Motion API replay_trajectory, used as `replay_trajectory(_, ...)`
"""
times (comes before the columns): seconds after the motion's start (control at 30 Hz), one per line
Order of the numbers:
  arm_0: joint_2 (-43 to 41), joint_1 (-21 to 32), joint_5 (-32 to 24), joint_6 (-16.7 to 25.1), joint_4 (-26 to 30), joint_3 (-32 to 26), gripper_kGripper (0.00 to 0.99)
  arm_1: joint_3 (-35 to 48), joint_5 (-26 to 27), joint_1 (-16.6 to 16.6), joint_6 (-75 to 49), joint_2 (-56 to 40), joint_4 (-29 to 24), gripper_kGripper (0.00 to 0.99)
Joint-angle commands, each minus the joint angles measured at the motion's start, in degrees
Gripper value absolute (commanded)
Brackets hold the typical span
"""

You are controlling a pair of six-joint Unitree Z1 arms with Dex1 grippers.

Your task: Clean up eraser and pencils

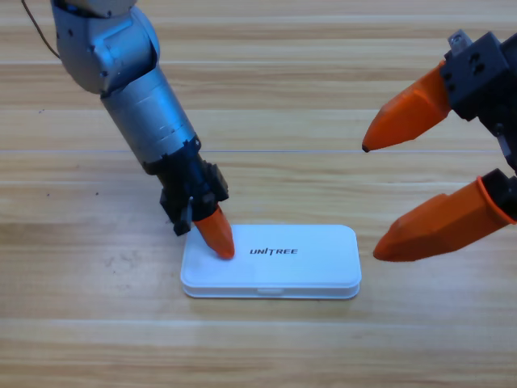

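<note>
A white case (pixel 299 263) with its lid down lies in the lower middle of the table, the word UNITREE printed on top. My left gripper (pixel 216 236) points down at the lid's left end, its orange tip touching the lid. My right gripper (pixel 371 202) waits at the right edge, open, jaws spread wide and holding nothing. The eraser and the pencils are out of view.
The wooden table (pixel 89 323) surrounds the case on all sides. The left arm (pixel 137 105) slants down from the top left corner.
</note>
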Motion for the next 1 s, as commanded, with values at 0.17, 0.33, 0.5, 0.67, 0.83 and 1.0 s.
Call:
replay_trajectory(0.17,-1.8,-4.2,7.2,-1.8,-11.1,12.5,0.000,1.7,0.9,-0.7,0.7,-0.8,-0.8,0.983)
replay_trajectory(0.33,-3.7,-5.6,11.7,-2.3,-18.2,19.5,0.000,1.7,0.9,-0.7,0.8,-0.8,-0.8,0.983)
replay_trajectory(0.5,-14.7,-7.3,12.3,-2.9,-10.1,15.4,0.000,1.7,0.9,-0.7,0.8,-0.8,-0.8,0.983)
replay_trajectory(0.67,-27.9,-12.9,9.4,-2.6,2.0,6.8,0.000,1.7,0.9,-0.7,0.8,-0.6,-0.8,0.988)
replay_trajectory(0.83,-37.7,-18.8,6.3,-3.5,6.2,4.3,0.000,1.7,0.9,-0.7,0.9,-0.5,-0.8,0.989)
replay_trajectory(1.0,-42.1,-23.4,5.5,-4.2,7.2,4.4,0.000,1.7,0.9,-0.7,1.1,-0.5,-0.9,0.990)
